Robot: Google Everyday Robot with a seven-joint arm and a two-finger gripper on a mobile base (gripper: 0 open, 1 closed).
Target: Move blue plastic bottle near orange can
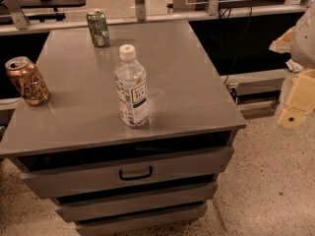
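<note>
The blue plastic bottle (132,86), clear and ribbed with a white cap and a white label in dark blue print, stands upright near the front middle of the grey cabinet top (187,82). The orange can (27,80), copper-coloured and dented, stands at the left edge of the top. My gripper (297,101), cream-coloured, hangs at the far right of the view. It is off the cabinet's right side, well apart from the bottle, and holds nothing that I can see.
A green patterned can (98,28) stands at the back of the top, left of centre. The cabinet has drawers (135,172) in front. A metal rail (147,17) runs behind it. Cables (231,43) hang at the back right, over a speckled floor.
</note>
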